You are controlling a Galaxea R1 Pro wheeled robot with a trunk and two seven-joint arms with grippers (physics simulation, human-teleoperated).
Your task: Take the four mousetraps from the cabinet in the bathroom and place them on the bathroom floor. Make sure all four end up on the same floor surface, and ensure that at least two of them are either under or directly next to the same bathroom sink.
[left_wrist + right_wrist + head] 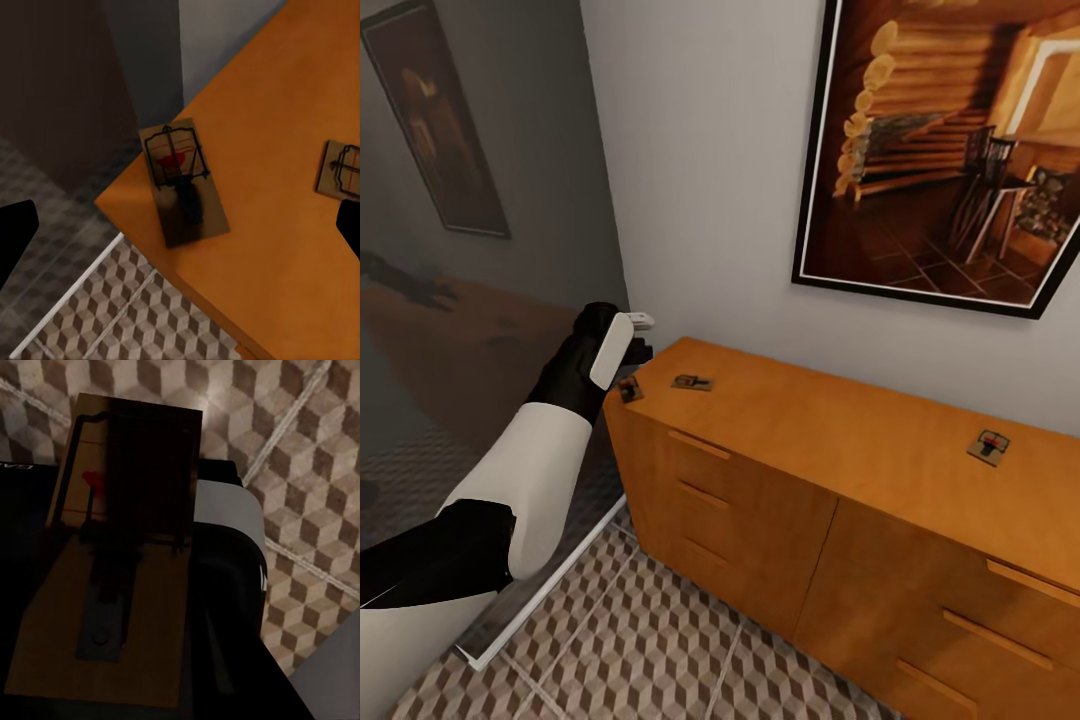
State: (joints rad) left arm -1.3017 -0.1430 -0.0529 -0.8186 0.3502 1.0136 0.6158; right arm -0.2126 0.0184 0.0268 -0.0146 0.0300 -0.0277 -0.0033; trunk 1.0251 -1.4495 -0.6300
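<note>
Three mousetraps lie on top of the cabinet (pixel 830 470). One trap (pixel 628 388) sits right at the cabinet's left corner, its end at the edge; in the left wrist view the same corner trap (pixel 182 183) shows its red mark and dark spring bar. A second trap (pixel 691 382) lies just beside it, further in along the top, and appears at the side of the left wrist view (pixel 341 171). A third trap (pixel 989 446) lies well apart, toward the cabinet's right end near the wall (pixel 710 170).

The left end effector (pixel 632 352) hangs over the corner trap, its dark fingers (pixel 15 234) spread wide on either side and apart from the board.

A fourth trap (pixel 124 547) fills much of the right wrist view, held close against the right end effector above the cube-patterned floor (pixel 300 442); whether the fingers clamp it I cannot tell.

A framed picture (pixel 950 150) hangs above the cabinet. The tiled floor (pixel 660 650) runs along the drawer fronts.
</note>
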